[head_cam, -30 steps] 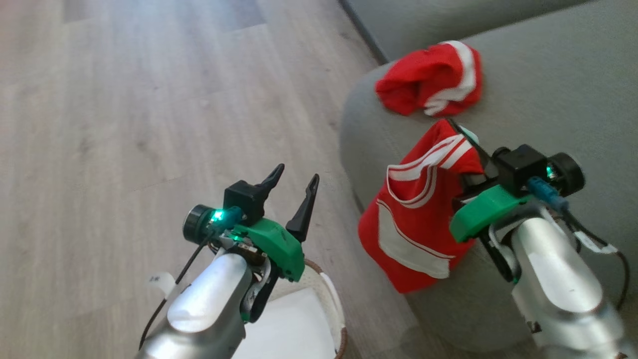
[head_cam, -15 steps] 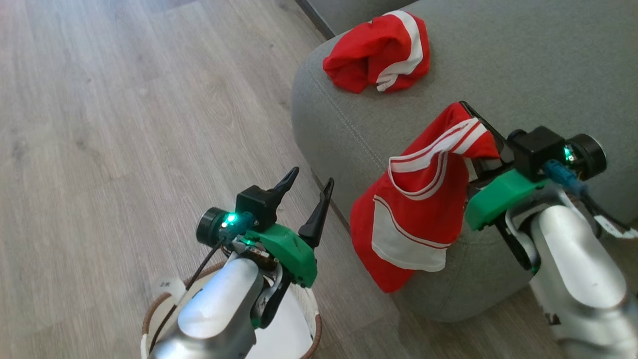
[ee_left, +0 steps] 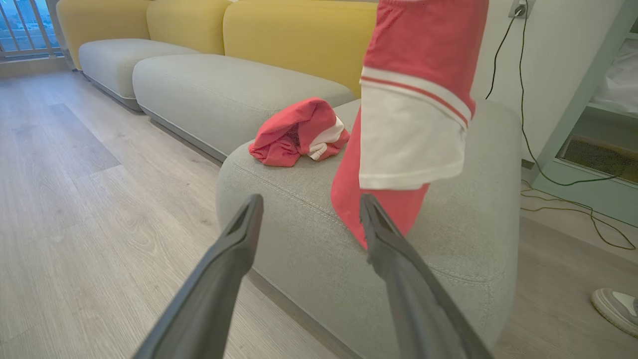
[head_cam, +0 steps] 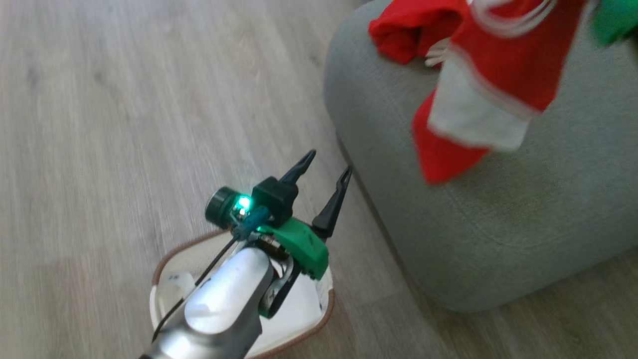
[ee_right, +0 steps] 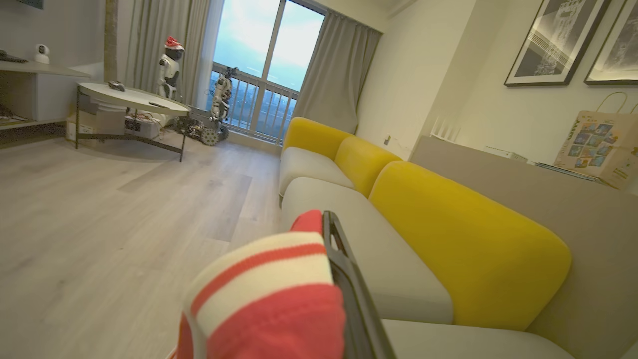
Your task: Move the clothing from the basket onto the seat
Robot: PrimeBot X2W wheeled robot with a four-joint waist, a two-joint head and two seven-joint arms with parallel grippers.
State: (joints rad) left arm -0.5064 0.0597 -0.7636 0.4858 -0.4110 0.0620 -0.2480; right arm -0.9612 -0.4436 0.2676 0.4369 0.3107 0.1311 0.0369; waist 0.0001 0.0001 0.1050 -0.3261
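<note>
Nearest, the basket (head_cam: 174, 262) is seen under the left forearm (head_cam: 224, 309). Only its flat white bottom (head_cam: 299, 311) is made out, part being hidden. The left gripper (head_cam: 329, 162) is held wide and empty above the floor (head_cam: 124, 124), just beside the seat (head_cam: 448, 239). Over the seat's near corner a red garment (head_cam: 503, 70) is hung from the right gripper (ee_right: 329, 224), which is pinched shut on its striped hem. Since a second ago it has been lifted clear of the seat's side – though the camera has shifted too. Beyond, a crumpled garment (head_cam: 406, 27) is already laid on the seat. Release is judged to be next.
</note>
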